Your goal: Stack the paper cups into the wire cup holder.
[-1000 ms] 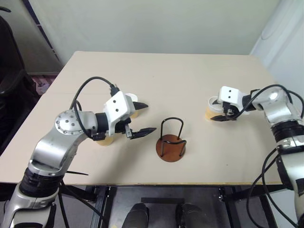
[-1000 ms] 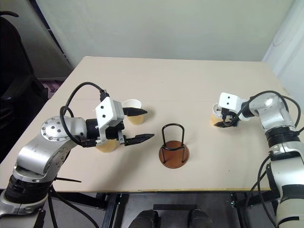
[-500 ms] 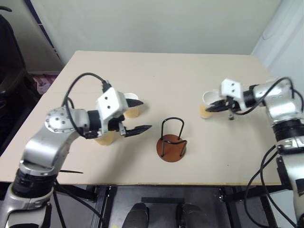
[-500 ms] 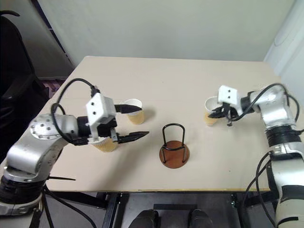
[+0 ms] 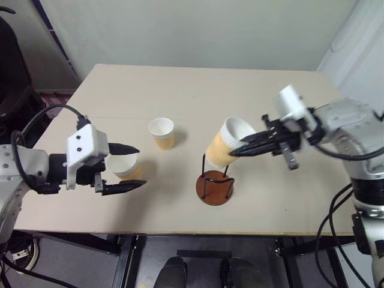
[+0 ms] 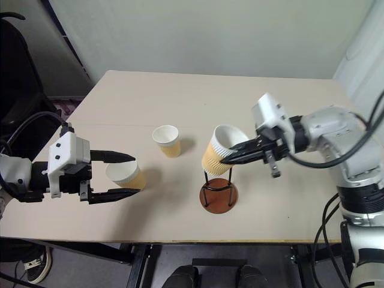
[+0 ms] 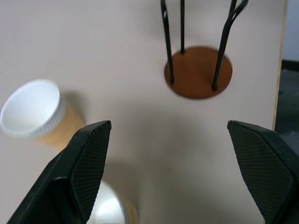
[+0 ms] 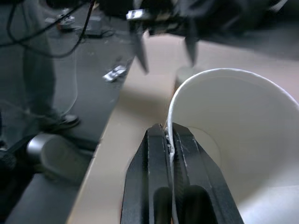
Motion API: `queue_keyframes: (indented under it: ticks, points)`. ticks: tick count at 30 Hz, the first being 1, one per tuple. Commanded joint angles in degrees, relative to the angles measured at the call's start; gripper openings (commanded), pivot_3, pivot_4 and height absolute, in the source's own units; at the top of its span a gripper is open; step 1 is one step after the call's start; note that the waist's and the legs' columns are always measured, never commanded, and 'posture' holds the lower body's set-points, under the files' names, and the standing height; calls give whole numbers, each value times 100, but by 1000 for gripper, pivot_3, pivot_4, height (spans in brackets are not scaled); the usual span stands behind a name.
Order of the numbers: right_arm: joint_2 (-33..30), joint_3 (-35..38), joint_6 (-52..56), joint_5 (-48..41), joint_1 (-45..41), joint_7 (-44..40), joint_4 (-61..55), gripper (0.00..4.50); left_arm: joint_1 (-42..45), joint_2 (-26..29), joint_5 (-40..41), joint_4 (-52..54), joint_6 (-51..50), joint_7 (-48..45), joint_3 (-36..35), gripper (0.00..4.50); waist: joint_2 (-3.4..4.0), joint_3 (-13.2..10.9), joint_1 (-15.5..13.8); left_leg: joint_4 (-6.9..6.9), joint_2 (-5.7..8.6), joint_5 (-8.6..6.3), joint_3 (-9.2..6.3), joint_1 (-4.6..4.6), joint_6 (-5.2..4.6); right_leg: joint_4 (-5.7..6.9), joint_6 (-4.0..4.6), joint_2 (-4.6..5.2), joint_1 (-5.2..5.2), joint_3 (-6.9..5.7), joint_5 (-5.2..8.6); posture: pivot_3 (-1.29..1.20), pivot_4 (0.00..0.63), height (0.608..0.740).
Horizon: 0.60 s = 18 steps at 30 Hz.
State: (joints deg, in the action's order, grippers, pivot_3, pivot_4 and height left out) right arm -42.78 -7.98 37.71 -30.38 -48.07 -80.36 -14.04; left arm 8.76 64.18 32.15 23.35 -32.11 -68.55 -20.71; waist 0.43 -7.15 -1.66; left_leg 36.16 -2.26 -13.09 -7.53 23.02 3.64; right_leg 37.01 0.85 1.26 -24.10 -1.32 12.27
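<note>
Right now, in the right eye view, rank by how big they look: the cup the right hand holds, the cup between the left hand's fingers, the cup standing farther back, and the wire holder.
1. Held cup, though raised nearer the camera.
2. Wire holder, close behind.
3. Cup between the left fingers and back cup: look alike.

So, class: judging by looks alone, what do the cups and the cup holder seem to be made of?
The lifted cup looks like paper: matte white inside, rolled rim, finely ribbed pale-orange sleeve. The cup holder seems to be thin black wire loops, probably coated metal, on a reddish-brown disc that could be wood or plastic; its smooth look leaves that open.
</note>
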Motion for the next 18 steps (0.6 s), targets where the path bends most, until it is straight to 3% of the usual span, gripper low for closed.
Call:
queue_keyframes:
  ticks: [1,3,6,12,16,18]
  points:
    - [-73,-140,-228,249,-36,114,-111,68,104,72,26,121,75,65,-90,4297,0,0,1,0,0,3,0,0,-1,0,4,0,-1,-1,-2,0,150,740]
    - [-145,-190,-295,262,14,24,-123,68,100,64,80,174,39,93,-158,4297,0,0,1,0,0,6,0,-1,-2,1,9,0,-1,-1,-6,0,150,740]
    - [-217,-297,-423,361,123,-59,-118,729,35,58,204,239,-17,70,-335,4297,-2,1,3,0,0,6,1,1,-3,-1,11,0,-1,-1,-7,0,150,740]
    - [-132,-495,-520,554,129,50,-99,2846,-32,80,382,211,-64,7,-621,4297,-2,1,11,-1,-9,-7,6,1,7,1,9,-5,-4,-8,-8,0,150,740]
    - [-141,-228,-603,586,-63,146,281,4343,-197,263,170,0,32,-164,-899,4297,-2,1,13,-2,-22,-16,13,-1,8,0,8,-9,-5,-10,-8,0,150,740]
    - [-169,122,-669,449,-150,192,640,4457,-304,452,-44,-245,150,-313,-1116,4297,-3,1,12,-1,-30,-17,14,-1,10,-1,12,-14,-7,-11,-10,0,150,740]
